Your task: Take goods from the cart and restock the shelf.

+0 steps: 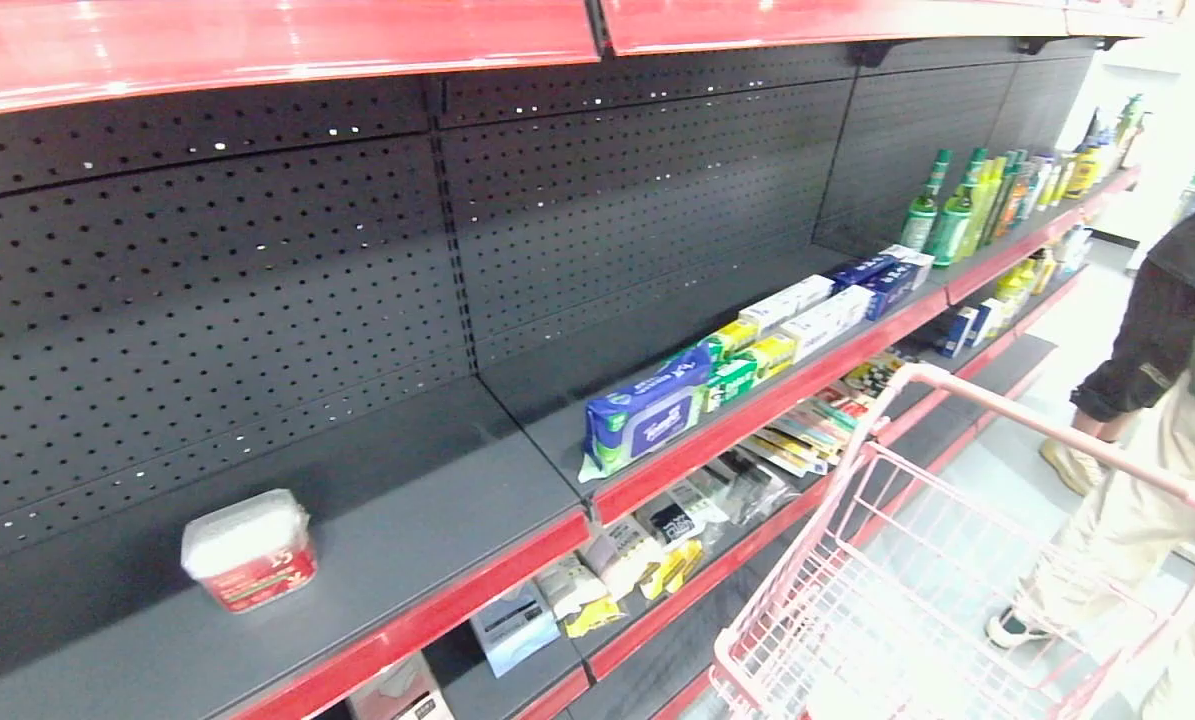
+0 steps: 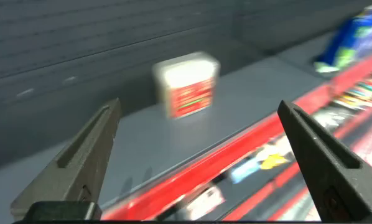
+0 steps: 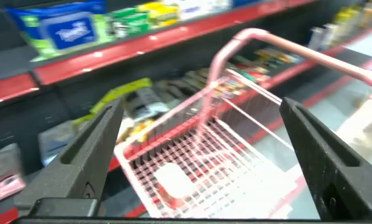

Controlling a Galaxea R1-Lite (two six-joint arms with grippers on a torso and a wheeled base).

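1. You see a squat tub [image 1: 247, 548] with rounded corners, a translucent white lid and a red label. It stands upright on the matte dark-grey metal shelf [image 1: 437, 520], well apart from the blue soft pack [image 1: 647, 412].
2. Your pink wire cart [image 1: 887, 560] holds a pale, blurred item [image 3: 172, 180].
3. The left gripper [image 2: 198, 106] jaws stand apart, facing the tub.
4. The right gripper [image 3: 201, 104] jaws stand apart above the cart.

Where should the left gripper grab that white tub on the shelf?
I'd take the tub across its flat side walls, coming in level from the aisle side. It stands upright and alone on the shelf, and the open left gripper faces it.
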